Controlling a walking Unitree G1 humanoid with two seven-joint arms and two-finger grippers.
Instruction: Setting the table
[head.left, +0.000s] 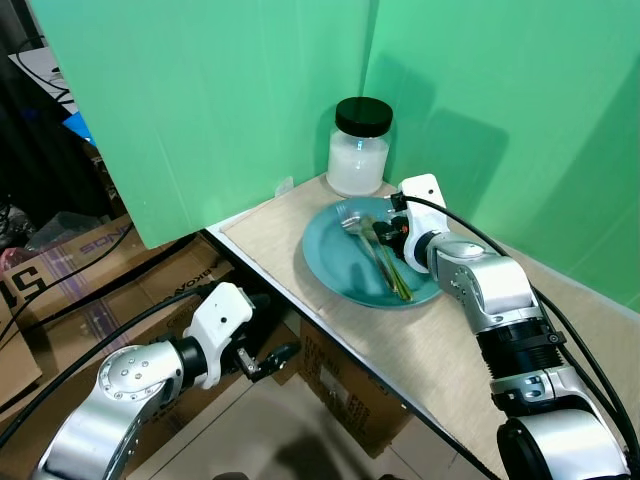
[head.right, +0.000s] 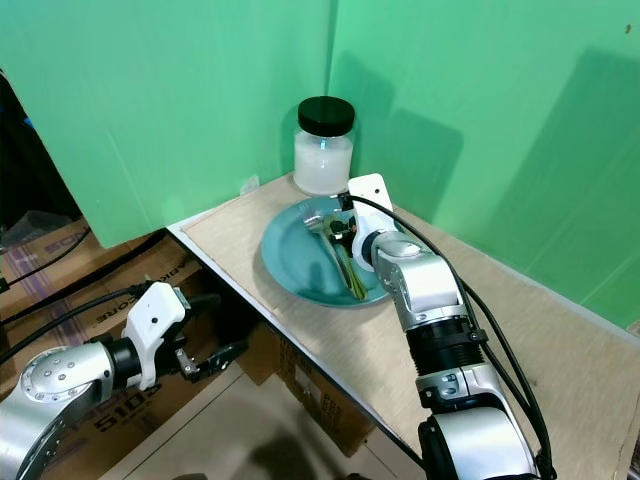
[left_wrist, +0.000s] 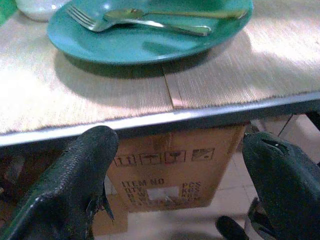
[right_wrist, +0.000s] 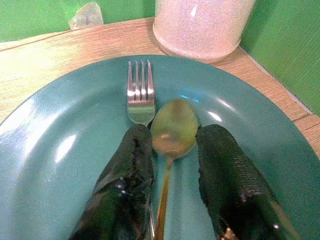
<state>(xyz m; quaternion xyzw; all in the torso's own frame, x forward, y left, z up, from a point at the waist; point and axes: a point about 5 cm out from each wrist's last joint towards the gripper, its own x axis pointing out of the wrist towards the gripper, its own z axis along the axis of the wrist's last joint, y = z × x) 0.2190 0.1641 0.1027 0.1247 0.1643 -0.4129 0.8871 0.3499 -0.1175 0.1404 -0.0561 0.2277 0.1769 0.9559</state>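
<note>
A teal plate (head.left: 335, 262) lies on the wooden table (head.left: 440, 350) near its back corner. A silver fork (right_wrist: 140, 95) and a gold-toned spoon (right_wrist: 174, 125) lie side by side in it. My right gripper (right_wrist: 172, 135) is low over the plate, open, with one black finger on each side of the spoon's bowl and the left finger over the fork's neck. Whether the fingers touch the spoon is unclear. My left gripper (left_wrist: 177, 139) hangs open just off the table's front edge, holding nothing, fingers (left_wrist: 75, 180) wide apart.
A white-filled jar with a black lid (head.left: 359, 146) stands just behind the plate against the green screens (head.left: 220, 100). Cardboard boxes (head.left: 345, 385) sit under the table and more boxes with cables (head.left: 70, 260) lie on the floor to the left.
</note>
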